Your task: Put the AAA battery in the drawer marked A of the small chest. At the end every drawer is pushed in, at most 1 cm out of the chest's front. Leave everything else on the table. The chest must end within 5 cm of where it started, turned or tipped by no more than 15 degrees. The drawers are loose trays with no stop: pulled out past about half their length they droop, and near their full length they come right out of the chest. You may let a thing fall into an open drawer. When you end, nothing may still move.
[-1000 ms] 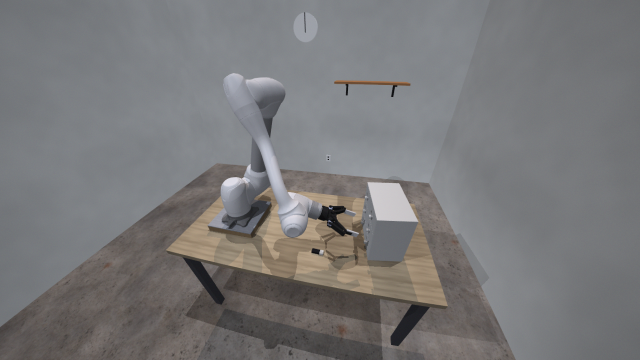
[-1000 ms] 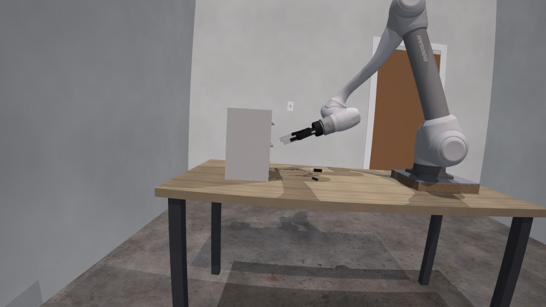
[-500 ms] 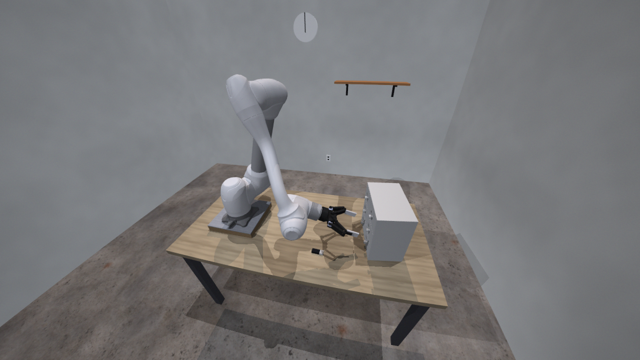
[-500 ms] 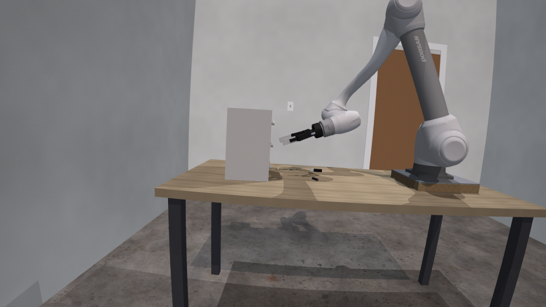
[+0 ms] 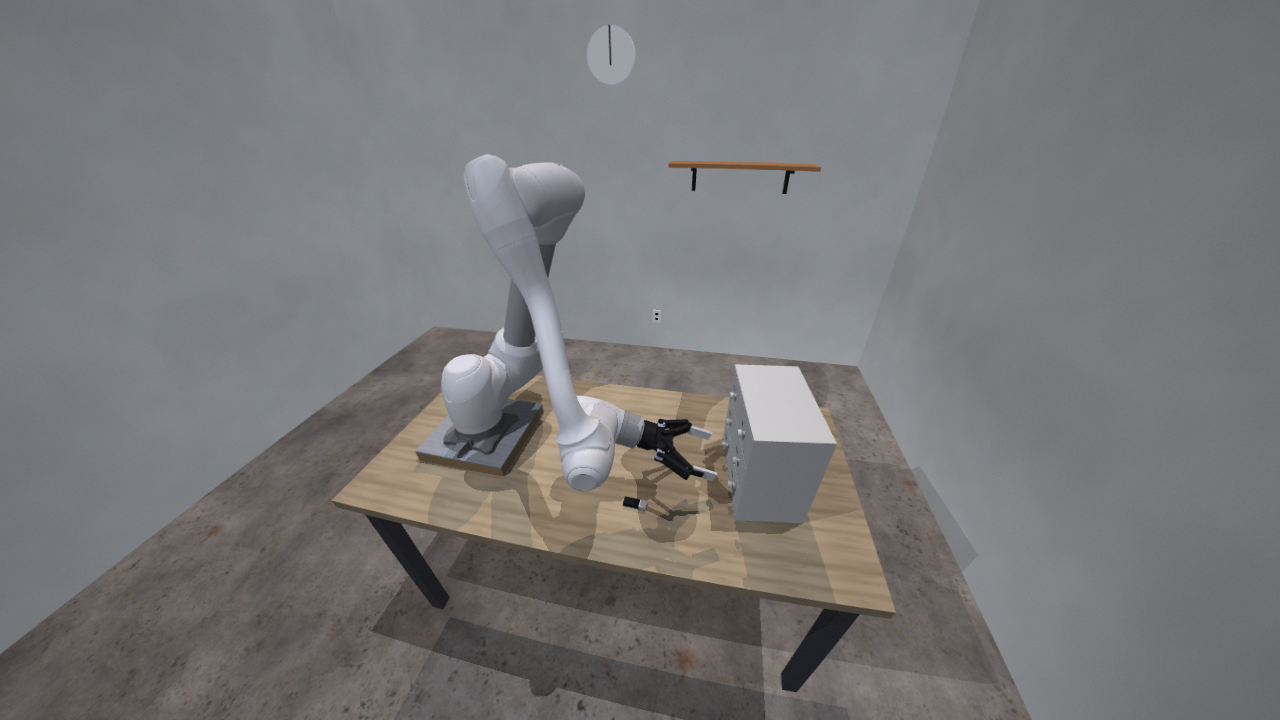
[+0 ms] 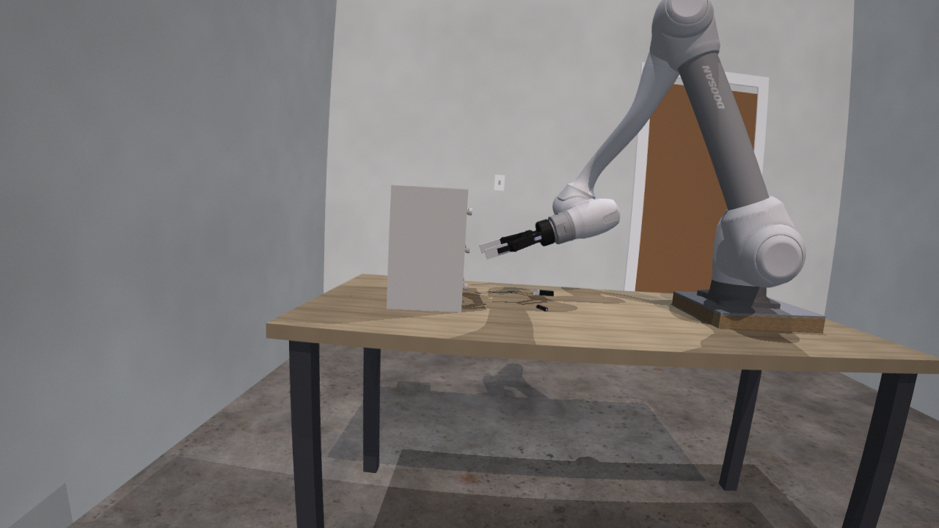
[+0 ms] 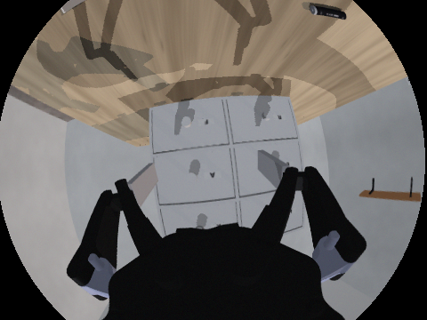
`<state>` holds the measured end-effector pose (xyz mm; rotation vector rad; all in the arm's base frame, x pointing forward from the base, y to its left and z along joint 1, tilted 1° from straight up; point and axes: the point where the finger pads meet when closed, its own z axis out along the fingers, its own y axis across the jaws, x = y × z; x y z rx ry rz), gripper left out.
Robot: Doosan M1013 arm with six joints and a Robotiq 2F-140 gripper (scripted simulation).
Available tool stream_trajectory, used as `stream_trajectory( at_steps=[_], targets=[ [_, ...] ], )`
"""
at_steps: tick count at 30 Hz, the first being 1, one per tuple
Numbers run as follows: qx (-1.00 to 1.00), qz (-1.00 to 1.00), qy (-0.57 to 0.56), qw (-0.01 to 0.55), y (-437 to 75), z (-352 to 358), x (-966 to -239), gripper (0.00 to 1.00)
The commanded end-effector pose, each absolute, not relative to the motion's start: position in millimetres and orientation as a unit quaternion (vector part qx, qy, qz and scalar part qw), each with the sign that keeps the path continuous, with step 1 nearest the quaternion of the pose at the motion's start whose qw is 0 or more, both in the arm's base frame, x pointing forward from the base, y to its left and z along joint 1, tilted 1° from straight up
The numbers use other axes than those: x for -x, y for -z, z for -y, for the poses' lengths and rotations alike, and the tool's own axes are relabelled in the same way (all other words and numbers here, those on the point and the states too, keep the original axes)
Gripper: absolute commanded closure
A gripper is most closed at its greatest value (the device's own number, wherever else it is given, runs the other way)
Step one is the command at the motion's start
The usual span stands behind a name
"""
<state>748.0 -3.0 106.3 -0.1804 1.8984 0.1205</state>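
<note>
The white chest (image 5: 780, 483) (image 6: 426, 249) (image 7: 178, 188) stands upright. Its six drawer fronts, in two columns of three, look flush, with small knobs. The dark marks beside the knobs are too small to read, so I cannot tell which drawer is A. My gripper (image 5: 707, 454) (image 6: 487, 250) (image 7: 206, 166) is open and empty, in front of the chest at about middle-drawer height, tilted slightly down, fingertips short of the front. The black AAA battery (image 6: 541, 307) (image 7: 328, 12) lies on the table in front of the chest, below and behind the fingertips. The arm hides it in the top view.
A black object with a white end (image 5: 634, 503) (image 6: 543, 292) lies on the wooden table (image 5: 393, 488) (image 6: 590, 338), nearer the top view's side. The arm's base plate (image 5: 438, 450) (image 6: 761, 318) is at the table's other end. A wall shelf (image 5: 742, 165) (image 7: 393, 196) hangs far behind.
</note>
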Motion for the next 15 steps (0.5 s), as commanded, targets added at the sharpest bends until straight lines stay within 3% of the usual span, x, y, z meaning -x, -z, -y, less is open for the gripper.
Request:
stream_trajectory(
  at_steps=[1,15],
  targets=[
    [0.077,-0.811,-0.051,0.578,-90.6,3.0,-748.5,0.00],
    [0.077,-0.811,-0.051,0.578,-39.3,3.1,-749.3,0.00]
  ],
)
